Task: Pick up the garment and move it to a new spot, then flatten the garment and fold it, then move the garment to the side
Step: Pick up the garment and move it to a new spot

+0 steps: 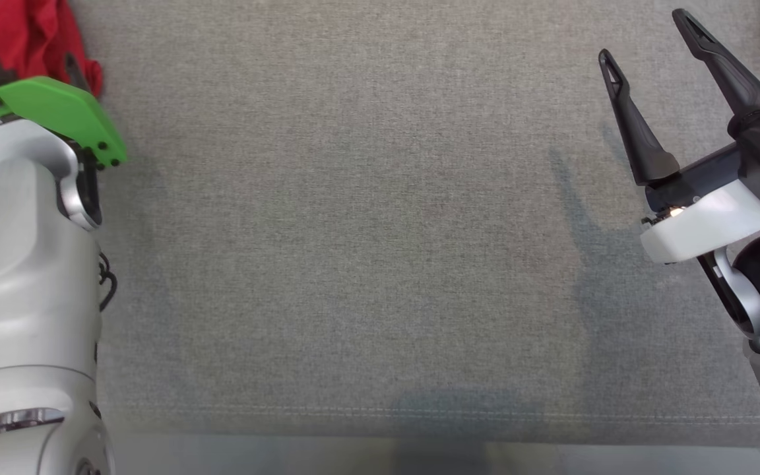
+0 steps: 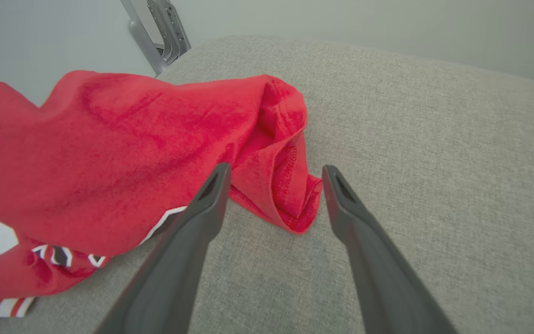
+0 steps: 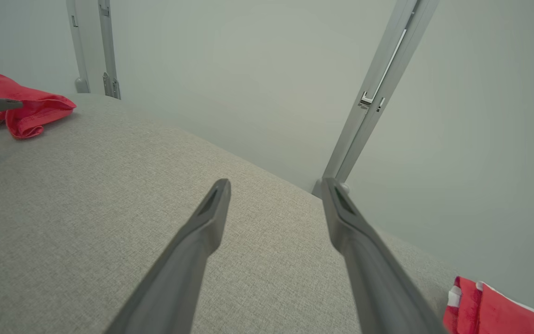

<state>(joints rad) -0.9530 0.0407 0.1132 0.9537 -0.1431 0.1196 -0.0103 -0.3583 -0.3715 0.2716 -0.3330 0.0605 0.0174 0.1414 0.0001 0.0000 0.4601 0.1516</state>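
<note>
The left gripper has its fingers spread wide and empty, aimed at the doubled hem of the crumpled red garment, which lies at the far left corner of the grey padded surface; the right gripper stands equally open over the right side. A sound pick likely means going in low, one finger under the hem, and closing on several layers.

Inspection finding: no legible text, number, brand or sign. The red garment, lying at the left edge of the grey fabric-covered surface, carries white-and-black printing along its lower fold. The marks are creased and partly tucked under, and no letter or figure can be made out.
</note>
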